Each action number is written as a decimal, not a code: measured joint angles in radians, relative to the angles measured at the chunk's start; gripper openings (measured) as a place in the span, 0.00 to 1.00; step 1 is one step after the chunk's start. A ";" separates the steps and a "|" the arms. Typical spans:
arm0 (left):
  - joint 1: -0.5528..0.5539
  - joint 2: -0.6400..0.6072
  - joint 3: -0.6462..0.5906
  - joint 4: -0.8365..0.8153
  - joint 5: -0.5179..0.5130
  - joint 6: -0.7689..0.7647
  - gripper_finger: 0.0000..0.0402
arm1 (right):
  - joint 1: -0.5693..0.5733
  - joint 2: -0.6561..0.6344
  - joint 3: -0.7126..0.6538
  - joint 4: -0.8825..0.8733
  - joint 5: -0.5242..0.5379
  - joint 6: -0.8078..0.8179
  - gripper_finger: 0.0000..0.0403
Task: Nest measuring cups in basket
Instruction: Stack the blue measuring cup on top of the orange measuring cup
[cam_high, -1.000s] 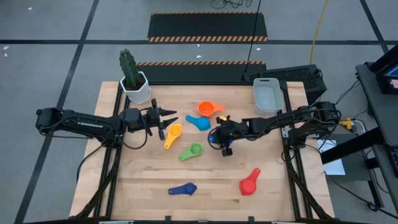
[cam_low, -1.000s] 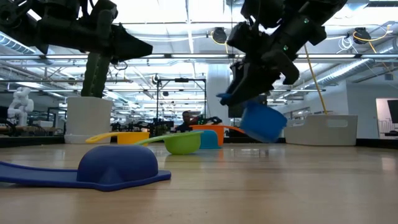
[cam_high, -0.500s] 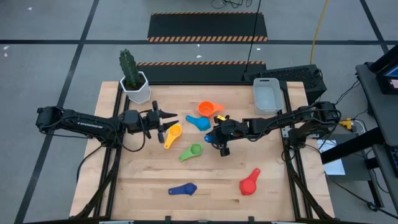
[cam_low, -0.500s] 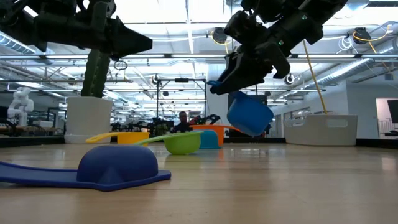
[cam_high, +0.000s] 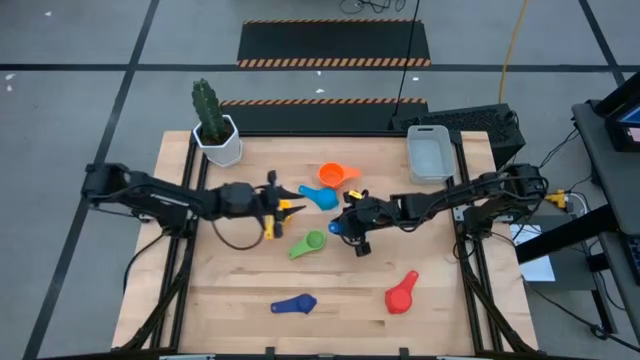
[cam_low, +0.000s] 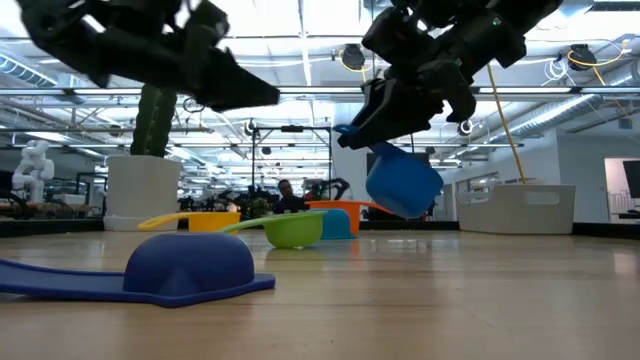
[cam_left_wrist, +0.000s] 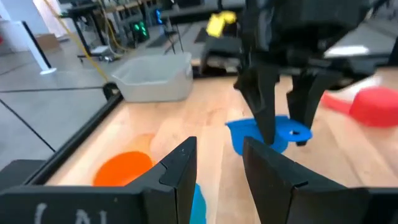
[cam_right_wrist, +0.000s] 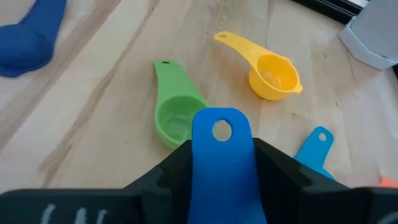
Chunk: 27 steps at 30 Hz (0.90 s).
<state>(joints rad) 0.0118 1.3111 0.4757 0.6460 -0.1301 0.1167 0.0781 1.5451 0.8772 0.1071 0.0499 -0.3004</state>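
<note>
The right gripper hangs above the middle of the bench, its fingers pinching the flat handle of a blue measuring cup — the bowl dangles clear of the wood in the low view. The left gripper sits over the yellow cup, fingers slightly spread and holding nothing. The green cup lies at 7 o'clock from the right gripper, the light blue cup and orange cup at 11 o'clock. The red cup and dark blue cup lie toward the front edge. The basket stands at the far right corner — no readable writing shows.
</note>
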 joint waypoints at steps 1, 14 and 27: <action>-0.003 0.033 0.020 0.000 0.001 0.008 0.33 | 0.005 -0.003 0.000 -0.002 0.000 0.000 0.32; -0.014 0.207 0.171 -0.004 0.183 0.010 0.33 | 0.098 -0.191 0.000 -0.014 -0.009 -0.008 0.32; -0.034 0.265 0.179 0.099 0.302 0.005 0.33 | 0.113 -0.241 0.000 0.129 -0.270 -0.068 0.32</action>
<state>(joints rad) -0.0225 1.5756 0.6547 0.7453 0.1716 0.1218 0.1907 1.3044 0.8768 0.2358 -0.2204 -0.3684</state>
